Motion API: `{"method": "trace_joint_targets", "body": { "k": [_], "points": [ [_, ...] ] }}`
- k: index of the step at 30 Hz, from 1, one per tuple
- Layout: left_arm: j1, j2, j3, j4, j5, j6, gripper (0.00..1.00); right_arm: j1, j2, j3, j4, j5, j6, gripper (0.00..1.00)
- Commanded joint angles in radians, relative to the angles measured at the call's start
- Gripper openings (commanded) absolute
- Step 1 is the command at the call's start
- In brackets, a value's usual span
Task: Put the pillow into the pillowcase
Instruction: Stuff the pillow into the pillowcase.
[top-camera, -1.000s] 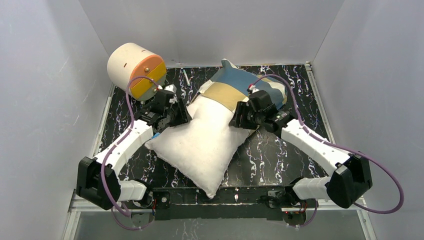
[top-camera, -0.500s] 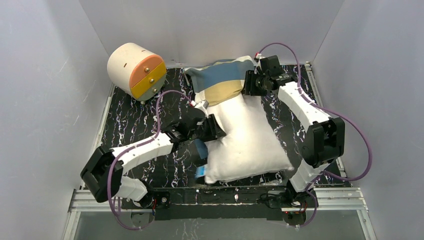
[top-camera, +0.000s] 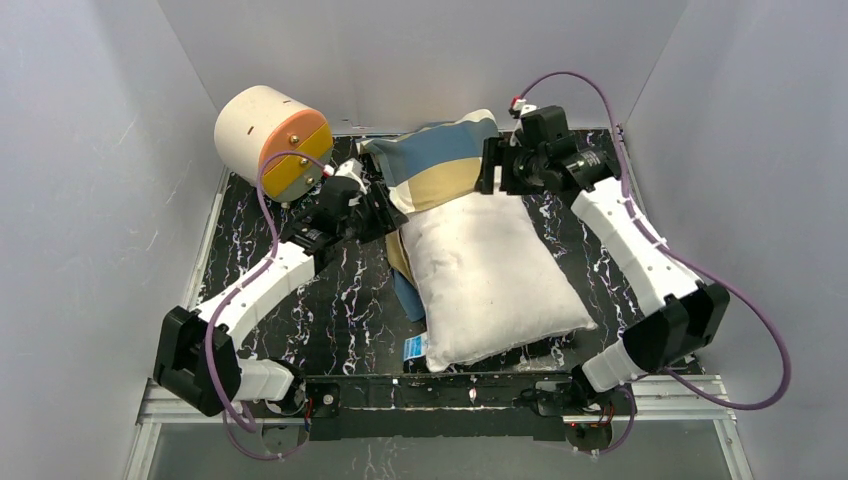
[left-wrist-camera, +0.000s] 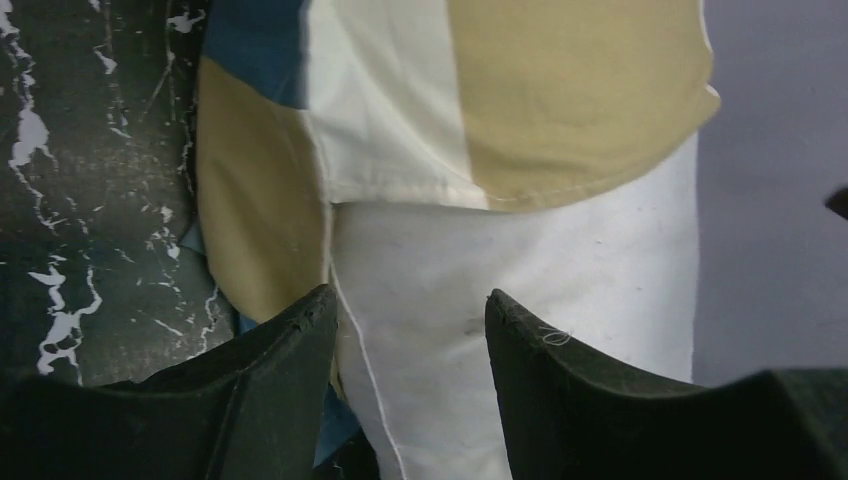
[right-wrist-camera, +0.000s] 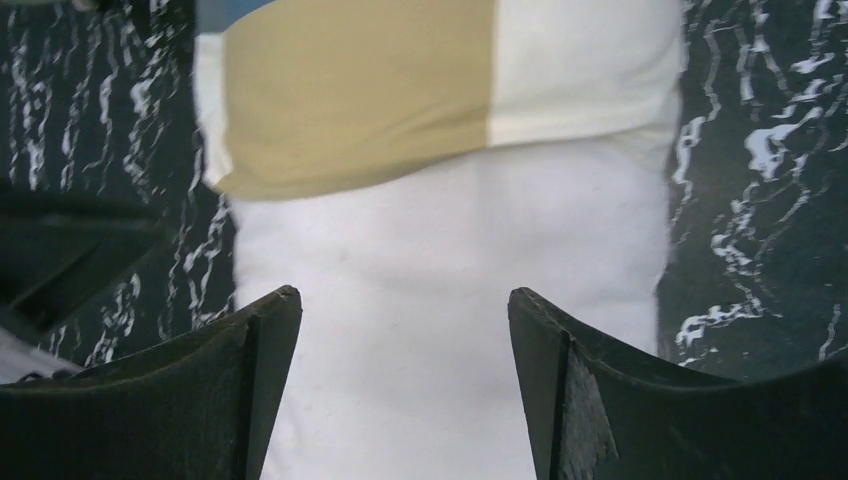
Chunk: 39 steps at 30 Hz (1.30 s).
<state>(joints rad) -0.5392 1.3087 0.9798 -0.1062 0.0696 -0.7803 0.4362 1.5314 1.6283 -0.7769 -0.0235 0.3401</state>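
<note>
The white pillow (top-camera: 495, 275) lies lengthwise on the table, its far end inside the blue, tan and cream pillowcase (top-camera: 440, 165). More of the case lies flat under the pillow's left side. My left gripper (top-camera: 385, 212) stands open at the case's left hem. In its wrist view the left gripper (left-wrist-camera: 410, 310) hovers over the pillow (left-wrist-camera: 520, 280) just below the pillowcase (left-wrist-camera: 560, 100). My right gripper (top-camera: 490, 178) is open at the case's right hem. Seen from its wrist, the right gripper (right-wrist-camera: 400, 300) straddles the pillow (right-wrist-camera: 450, 300) below the pillowcase (right-wrist-camera: 400, 90) hem.
A cream-and-orange cylinder (top-camera: 272, 140) stands at the far left corner. A small blue tag (top-camera: 413, 347) pokes out by the pillow's near left corner. White walls close in the black marbled table (top-camera: 300, 300) on three sides.
The pillow has swung from diagonal to lengthwise, its far end now under the case. The left gripper went back from mid-table to the case's left hem. The right jaws have opened wider.
</note>
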Motion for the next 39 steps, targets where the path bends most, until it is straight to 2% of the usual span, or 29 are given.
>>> {"method": "trace_joint_targets", "body": {
  "k": [1,7,11,14,17,19,20,22,24,26,30,34,35,39],
  "points": [
    [0.058,-0.018,-0.051,-0.014,0.065,0.036,0.54,0.169,-0.073,-0.042,-0.011,0.100,0.074,0.83],
    [0.075,0.011,-0.136,0.094,0.106,0.003,0.54,0.412,-0.032,-0.060,-0.103,0.349,0.144,0.84],
    [0.074,0.054,-0.185,0.184,0.101,-0.029,0.54,0.533,0.006,-0.119,-0.096,0.439,0.207,0.90],
    [0.075,0.100,-0.217,0.267,0.092,-0.040,0.55,0.586,0.072,-0.160,-0.133,0.531,0.273,0.92],
    [0.074,0.180,-0.243,0.394,0.107,-0.066,0.56,0.588,0.139,-0.211,-0.113,0.627,0.293,0.90],
    [0.074,0.238,-0.240,0.453,0.139,-0.078,0.54,0.568,0.178,-0.218,-0.056,0.617,0.245,0.80],
    [0.074,0.258,-0.225,0.444,0.159,-0.076,0.46,0.555,0.190,-0.212,-0.030,0.600,0.223,0.68],
    [0.074,0.262,-0.169,0.344,0.163,-0.029,0.20,0.529,0.201,-0.179,0.004,0.608,0.204,0.26],
    [0.075,0.225,-0.122,0.220,0.150,0.031,0.06,0.505,0.191,-0.146,0.029,0.595,0.177,0.01],
    [0.075,0.186,-0.070,0.083,0.142,0.093,0.00,0.475,0.154,-0.133,0.088,0.565,0.151,0.01],
    [0.084,0.155,0.037,-0.138,0.197,0.179,0.00,0.368,0.069,-0.161,0.259,0.462,0.136,0.01],
    [0.098,0.137,0.062,-0.233,0.283,0.238,0.00,0.298,0.010,-0.176,0.389,0.442,0.137,0.01],
    [0.099,0.135,0.066,-0.261,0.296,0.266,0.03,0.287,0.000,-0.179,0.417,0.436,0.134,0.01],
    [0.110,0.135,0.105,-0.393,0.226,0.355,0.07,0.256,-0.016,-0.182,0.477,0.378,0.152,0.01]
  ]
}}
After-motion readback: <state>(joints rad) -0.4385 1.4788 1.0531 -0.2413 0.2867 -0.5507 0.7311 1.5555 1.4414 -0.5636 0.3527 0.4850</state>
